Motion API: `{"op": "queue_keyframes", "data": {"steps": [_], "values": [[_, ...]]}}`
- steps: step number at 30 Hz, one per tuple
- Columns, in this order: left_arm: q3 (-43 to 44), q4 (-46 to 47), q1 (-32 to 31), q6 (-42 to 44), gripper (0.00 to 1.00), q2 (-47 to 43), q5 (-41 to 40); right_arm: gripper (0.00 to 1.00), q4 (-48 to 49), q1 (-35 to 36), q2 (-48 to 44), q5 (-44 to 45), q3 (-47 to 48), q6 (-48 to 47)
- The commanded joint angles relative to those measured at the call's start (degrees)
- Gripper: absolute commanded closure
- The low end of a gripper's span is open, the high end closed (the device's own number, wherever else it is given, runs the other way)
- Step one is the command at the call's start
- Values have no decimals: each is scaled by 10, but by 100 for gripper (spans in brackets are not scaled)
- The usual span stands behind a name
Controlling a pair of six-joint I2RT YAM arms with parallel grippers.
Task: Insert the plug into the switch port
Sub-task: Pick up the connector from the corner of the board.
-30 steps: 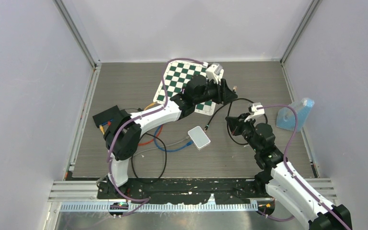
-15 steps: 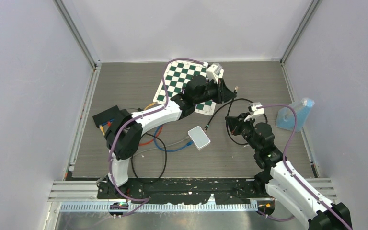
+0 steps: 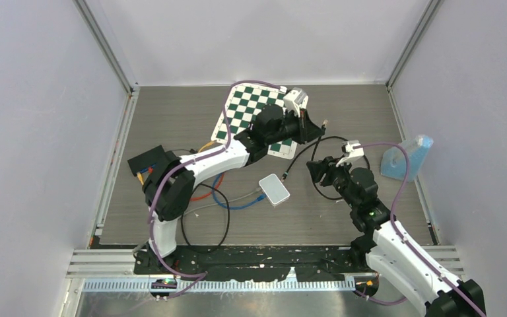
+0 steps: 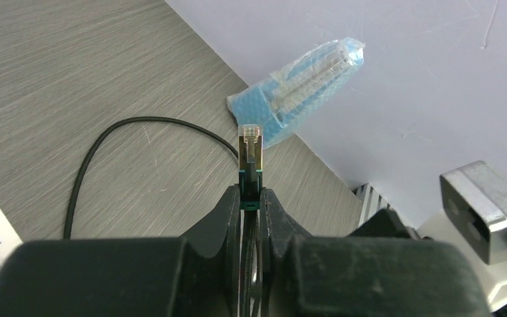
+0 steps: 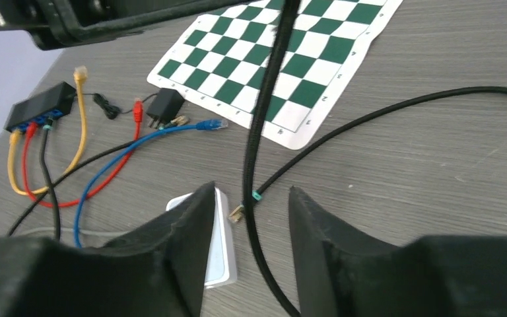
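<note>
The left gripper (image 4: 251, 198) is clenched on the plug (image 4: 250, 142), its 2 fingers pinching the teal boot just behind the clear, gold-tipped connector, which sticks up and out beyond the fingertips and is held in the air above the table (image 4: 72, 79). The black cable (image 5: 267, 105) leaves the back of that plug, runs down between the pads, and then passes through the right gripper (image 5: 252, 191), whose jaws stand apart with a gap showing on either side of the cable, so it holds nothing. Just below the right gripper the cable's other end lies on the table, a 2nd plug (image 5: 237, 212) with its own teal band, touching or nearly touching the edge of a white box (image 5: 221, 254). Beyond the 2 grippers lies a green-and-white checkered mat (image 5: 284, 59), and the left arm reaches over its far corner in the top view. Near the mat's left corner sit a small black adapter (image 5: 165, 104) and the loose end of a blue cable (image 5: 138, 155). Further left is the black switch (image 5: 39, 105), well apart from the held plug, with yellow, red and black leads already in its ports. A blue bubble-wrap packet (image 4: 304, 86) rests against the right wall, beyond the raised plug in the left wrist view.
</note>
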Motion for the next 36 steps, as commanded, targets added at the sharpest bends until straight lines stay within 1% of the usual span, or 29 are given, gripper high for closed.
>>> {"op": "queue_keyframes", "data": {"steps": [1,4,7,12,16,19,22,25,28,30,33,36], "values": [[-16,30,13,40,100,-79,-9,42,-41,3,-34,49,63,-8],[-34,13,26,55,100,-140,-15,40,-89,2,-61,84,108,-9],[-60,-16,39,101,100,-213,-30,39,-112,3,-80,105,141,-10],[-79,-120,83,176,100,-338,-46,39,-118,3,-105,131,152,-9],[-66,-222,130,220,100,-439,-77,39,-106,3,-94,148,147,-11],[-44,-291,148,289,100,-520,-120,39,-108,3,-74,147,152,-9],[-11,-353,157,357,100,-570,-178,39,-104,2,-61,138,154,-1],[21,-414,161,444,100,-590,-231,38,-95,3,-48,126,154,9],[13,-454,166,515,100,-588,-277,39,-98,2,-35,116,154,20],[0,-489,169,545,100,-575,-302,39,-108,3,-24,113,154,34],[-21,-563,170,554,100,-542,-300,38,-142,2,3,91,161,37],[-47,-636,169,511,100,-514,-258,39,-169,3,24,50,164,30]]}}
